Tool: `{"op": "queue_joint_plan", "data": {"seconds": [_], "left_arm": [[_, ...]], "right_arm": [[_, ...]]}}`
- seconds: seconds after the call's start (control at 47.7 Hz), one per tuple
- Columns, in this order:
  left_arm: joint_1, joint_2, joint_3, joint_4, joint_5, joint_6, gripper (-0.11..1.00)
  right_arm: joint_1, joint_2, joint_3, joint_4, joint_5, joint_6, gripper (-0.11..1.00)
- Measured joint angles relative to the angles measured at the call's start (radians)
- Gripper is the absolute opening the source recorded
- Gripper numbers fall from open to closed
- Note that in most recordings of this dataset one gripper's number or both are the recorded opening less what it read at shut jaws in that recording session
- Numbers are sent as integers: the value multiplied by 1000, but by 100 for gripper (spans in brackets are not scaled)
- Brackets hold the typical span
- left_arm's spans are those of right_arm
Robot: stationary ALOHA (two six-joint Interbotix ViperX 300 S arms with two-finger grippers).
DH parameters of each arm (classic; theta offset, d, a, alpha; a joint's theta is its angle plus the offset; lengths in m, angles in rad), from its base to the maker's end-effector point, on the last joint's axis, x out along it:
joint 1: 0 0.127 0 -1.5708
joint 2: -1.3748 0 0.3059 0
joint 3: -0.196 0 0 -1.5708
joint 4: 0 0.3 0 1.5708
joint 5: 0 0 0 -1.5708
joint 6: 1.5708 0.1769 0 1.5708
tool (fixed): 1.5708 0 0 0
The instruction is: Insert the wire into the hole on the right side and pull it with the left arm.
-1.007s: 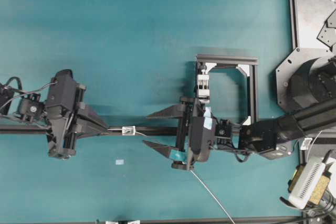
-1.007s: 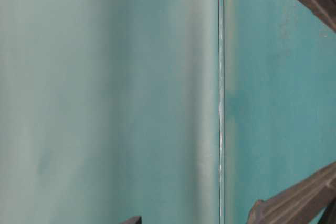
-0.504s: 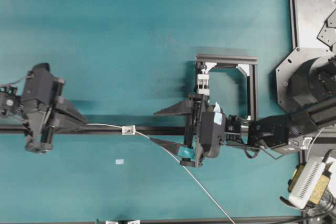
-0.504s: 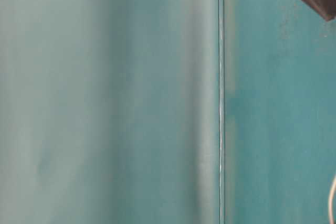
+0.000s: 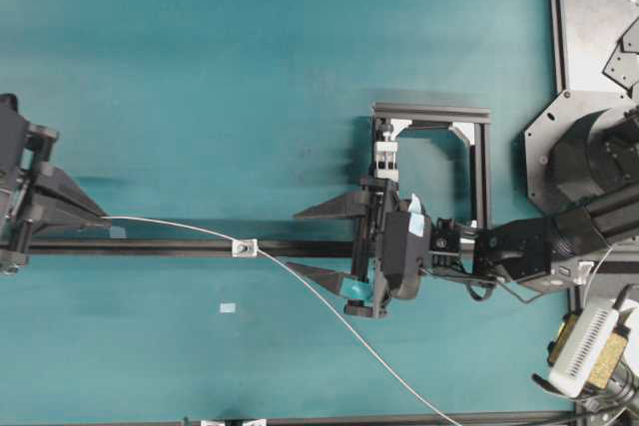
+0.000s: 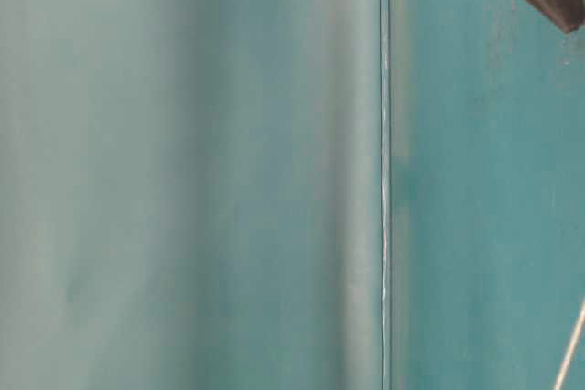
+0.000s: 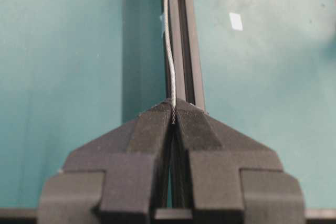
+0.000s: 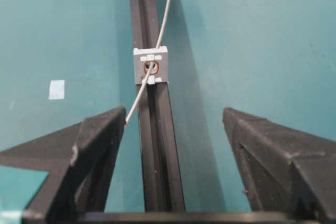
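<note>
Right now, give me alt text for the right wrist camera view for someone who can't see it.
A thin grey wire passes through the hole of a small white block mounted on a black rail over a teal table. The right end effector is open, its black fingers either side of the rail.

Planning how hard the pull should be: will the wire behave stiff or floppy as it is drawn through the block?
Probably springy, not limp: the wire sweeps in smooth curves, no kinks. Likely light: it spans from the left gripper without drooping. Possibly slippery: thin and smooth, passing freely through the hole.
</note>
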Motion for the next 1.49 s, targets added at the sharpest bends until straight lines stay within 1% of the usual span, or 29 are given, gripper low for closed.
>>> {"op": "queue_joint_plan", "data": {"seconds": [0.168,0.273,0.629,0.713,1.007,1.091,1.175,1.238,1.28,1.49], "left_arm": [[0,-12,2,0,100,-6,-11],[0,-14,0,2,126,-6,-11],[0,-14,0,2,129,-12,-11],[0,-15,0,3,130,0,-11],[0,-15,0,6,143,0,-10],[0,-15,0,6,146,0,-7],[-2,-15,0,6,147,0,1],[0,-15,0,6,147,0,11],[-2,-15,0,6,147,0,20],[0,-15,0,6,147,0,81]], "right_arm": [[0,0,-2,0,-2,0,84],[0,0,-2,0,0,0,84],[0,0,-2,0,0,-2,84],[0,0,-2,2,0,0,84],[0,0,-5,0,0,0,84],[-2,0,-6,0,0,0,84],[0,0,-8,0,0,0,84],[-2,0,-8,0,0,0,84],[-2,0,-8,0,0,0,84],[0,0,-8,0,0,0,84]]}}
